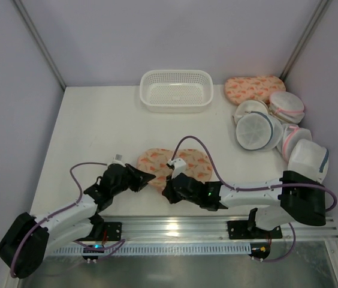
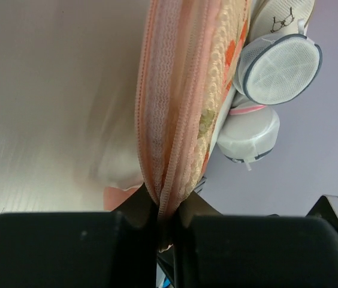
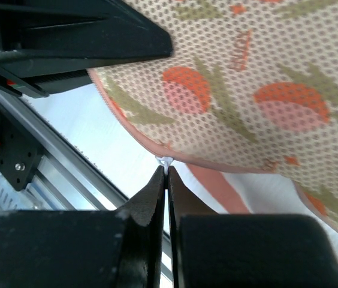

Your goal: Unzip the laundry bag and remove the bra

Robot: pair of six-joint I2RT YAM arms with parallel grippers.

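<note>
My left tool (image 2: 164,207) clamps the bag's (image 1: 154,162) 9 o'clock edge. My right tool (image 3: 167,174) pinches the zip pull (image 3: 165,161). The zip looks unopened, bra unseen.

Cream-peach mesh with orange-red fruit, olive leaves and pink edging on the laundry bag (image 1: 154,161) at six o'clock, white lattice on the basket (image 1: 177,90) at twelve, white mesh trimmed blue or pink on the round bags (image 1: 256,129) at two.

Lab test cell: white table (image 1: 85,150) boxed by plain lavender walls (image 1: 157,36); aluminium rail (image 1: 187,227) at near edge carrying both arm bases (image 1: 263,217).
</note>
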